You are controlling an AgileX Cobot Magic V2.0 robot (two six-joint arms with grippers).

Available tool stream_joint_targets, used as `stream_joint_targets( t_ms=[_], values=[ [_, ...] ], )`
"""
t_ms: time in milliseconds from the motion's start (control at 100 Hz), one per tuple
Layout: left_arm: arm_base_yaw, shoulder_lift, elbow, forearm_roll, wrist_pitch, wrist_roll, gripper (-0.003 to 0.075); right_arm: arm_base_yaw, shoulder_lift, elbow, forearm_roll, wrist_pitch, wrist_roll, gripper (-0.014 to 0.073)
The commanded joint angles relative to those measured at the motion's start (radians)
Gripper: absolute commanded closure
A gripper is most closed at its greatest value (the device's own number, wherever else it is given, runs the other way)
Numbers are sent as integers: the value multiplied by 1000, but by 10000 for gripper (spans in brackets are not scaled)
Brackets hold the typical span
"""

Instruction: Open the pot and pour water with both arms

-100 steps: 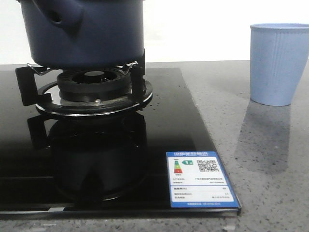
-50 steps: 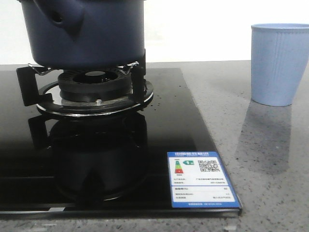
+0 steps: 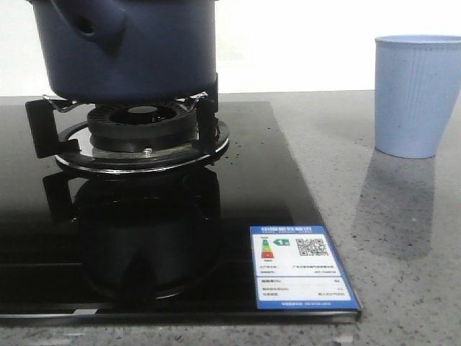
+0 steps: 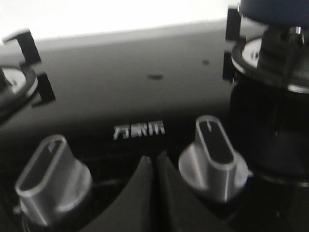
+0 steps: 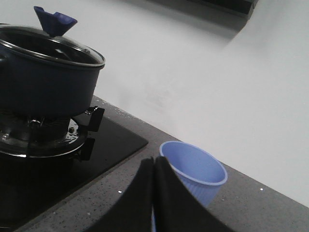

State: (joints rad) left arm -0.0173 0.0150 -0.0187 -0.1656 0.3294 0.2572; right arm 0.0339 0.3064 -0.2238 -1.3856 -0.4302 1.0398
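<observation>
**Lid still on, both hands closed and clear of the pot**

Front view: you see the pot (image 3: 130, 47) sitting on the right-hand burner (image 3: 140, 130) of the black cooktop (image 3: 274, 187), its stubby tube handle (image 3: 90, 29) pointing toward you. The light blue cup (image 3: 418, 95) stands well apart on the grey surface (image 3: 403, 238) to the right. An energy label (image 3: 301, 268) is stuck on the near right corner of the glass. Neither hand shows here.

Left wrist view: your left hand (image 4: 154, 166) has its fingers pressed together, holding nothing, just above the cooktop between two silver knobs (image 4: 215, 157). The pot's base shows at the edge, off to the right in the scene. Lifting carelessly from here, you could nudge a knob, since both sit just beside the fingers.

Right wrist view: your right hand (image 5: 153, 169) is likewise closed and empty, hovering near the cup (image 5: 195, 171). The pot (image 5: 48, 79) carries a glass lid (image 5: 53, 48) with a blue knob (image 5: 54, 21), so opening is not yet done by my reading. Risks ahead: a closed hand reaching for the knob would push the lid askew; a sweep toward the pot could tip the cup; and pouring with a one-sided grip could spill water onto the burner.
</observation>
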Motion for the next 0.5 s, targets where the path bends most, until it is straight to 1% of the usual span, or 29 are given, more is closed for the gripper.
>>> stream_joint_targets(
  t_ms=[0,130,310,490],
  values=[
    [-1,9,-10,-22,-47,-13,739,1,7,-25,25,-9,-1,659],
    [-1,9,23,-76,-50,-15,739,1,7,-25,25,-9,-1,659],
    [-1,1,59,-78,-40,-136,739,1,7,-25,25,-9,-1,659],
    [-1,-34,59,-92,-21,-139,739,1,7,-25,25,-9,-1,659]
  ],
)
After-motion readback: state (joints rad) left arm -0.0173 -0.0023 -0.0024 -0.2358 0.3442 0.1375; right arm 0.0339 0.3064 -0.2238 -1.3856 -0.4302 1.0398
